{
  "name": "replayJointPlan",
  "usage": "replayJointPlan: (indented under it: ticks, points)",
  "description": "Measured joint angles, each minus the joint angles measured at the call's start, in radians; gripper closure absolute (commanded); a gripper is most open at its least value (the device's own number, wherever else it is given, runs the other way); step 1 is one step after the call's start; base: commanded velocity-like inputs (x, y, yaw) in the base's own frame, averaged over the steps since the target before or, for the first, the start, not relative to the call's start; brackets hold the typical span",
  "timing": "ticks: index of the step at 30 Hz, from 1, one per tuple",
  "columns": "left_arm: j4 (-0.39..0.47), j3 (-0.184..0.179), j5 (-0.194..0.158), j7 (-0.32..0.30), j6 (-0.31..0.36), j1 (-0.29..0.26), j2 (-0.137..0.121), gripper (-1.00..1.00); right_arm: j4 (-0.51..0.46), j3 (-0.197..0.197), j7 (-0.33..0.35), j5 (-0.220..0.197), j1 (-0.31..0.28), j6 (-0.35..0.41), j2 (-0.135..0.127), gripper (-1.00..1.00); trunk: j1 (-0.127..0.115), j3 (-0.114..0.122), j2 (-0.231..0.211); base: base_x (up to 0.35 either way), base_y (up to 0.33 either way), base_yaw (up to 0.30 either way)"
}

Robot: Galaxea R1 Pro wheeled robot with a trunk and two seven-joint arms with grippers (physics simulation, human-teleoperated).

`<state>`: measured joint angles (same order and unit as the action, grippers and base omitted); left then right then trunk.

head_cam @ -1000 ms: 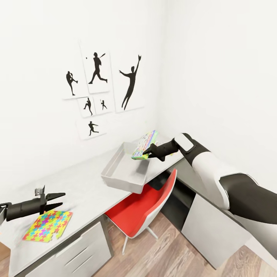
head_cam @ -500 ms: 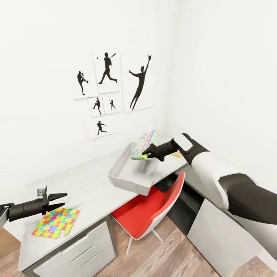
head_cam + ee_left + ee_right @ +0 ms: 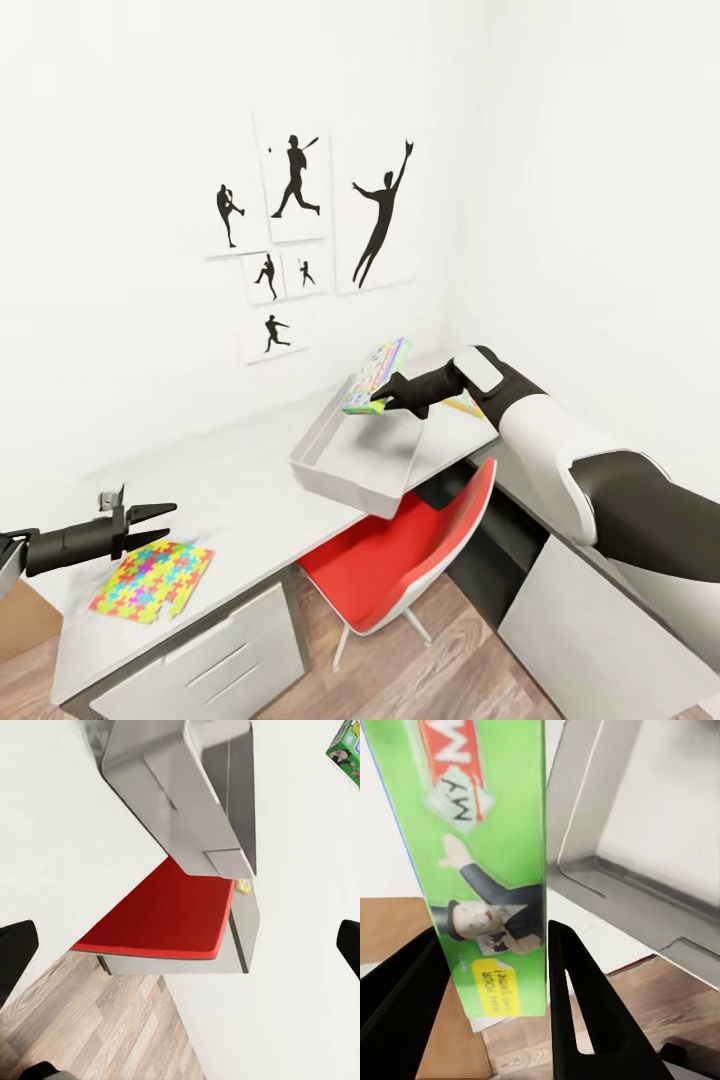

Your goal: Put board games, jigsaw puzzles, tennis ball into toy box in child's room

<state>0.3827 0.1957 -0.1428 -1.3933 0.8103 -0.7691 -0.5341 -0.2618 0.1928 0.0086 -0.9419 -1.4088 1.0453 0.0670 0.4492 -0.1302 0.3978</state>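
The right end effector (image 3: 385,398) grips a board game (image 3: 375,376) by its lower edge, holding the box tilted on edge above the far corner of the toy box (image 3: 330,470), which sits on the desk (image 3: 230,500) with its near corner overhanging the red chair (image 3: 400,570). In the right wrist view the two fingers (image 3: 577,1005) flank the green game (image 3: 487,855), with the box's grey interior open beyond them. Judging from this, the sound move is to carry the game further over the middle of the toy box, lower it until its edge nears the floor, then release, lest it tip over the rim. The left end effector (image 3: 140,525) hovers with jaws wide and empty just above a jigsaw puzzle (image 3: 152,582), well apart from the toy box. Another flat toy (image 3: 462,404) lies to the right of the toy box.
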Motion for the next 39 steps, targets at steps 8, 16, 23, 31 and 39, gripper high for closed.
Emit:
replayJointPlan:
  ticks: [8, 16, 23, 31, 39]
  points:
    - [-0.001, -0.002, 0.001, -0.001, 0.0, 0.0, 0.003, -1.0, 0.009, -0.006, 0.001, -0.007, 0.0, 0.0, -0.001, 1.0, 0.0, 0.0, 0.0, 0.04, -0.045, 0.021]
    - [0.0, -0.001, 0.0, -0.003, 0.001, 0.001, 0.003, -1.0, 0.057, -0.006, -0.001, -0.003, 0.0, 0.0, 0.008, 1.0, 0.0, 0.0, 0.0, 0.043, -0.002, 0.001]
    - [0.0, 0.001, 0.0, -0.004, 0.001, 0.001, 0.002, -1.0, 0.108, -0.008, -0.005, 0.001, 0.0, 0.0, 0.014, 1.0, 0.0, 0.0, 0.0, 0.006, 0.0, 0.0]
    - [0.0, 0.001, 0.001, -0.003, 0.0, 0.002, 0.002, -1.0, 0.149, -0.009, -0.011, -0.001, 0.0, 0.0, 0.025, 1.0, 0.0, 0.0, 0.0, 0.0, 0.0, 0.0]
    - [0.0, 0.001, 0.001, -0.003, 0.0, 0.001, 0.002, -1.0, 0.151, -0.01, -0.011, -0.002, 0.0, 0.0, 0.026, 1.0, 0.0, 0.0, 0.0, 0.0, 0.0, 0.0]
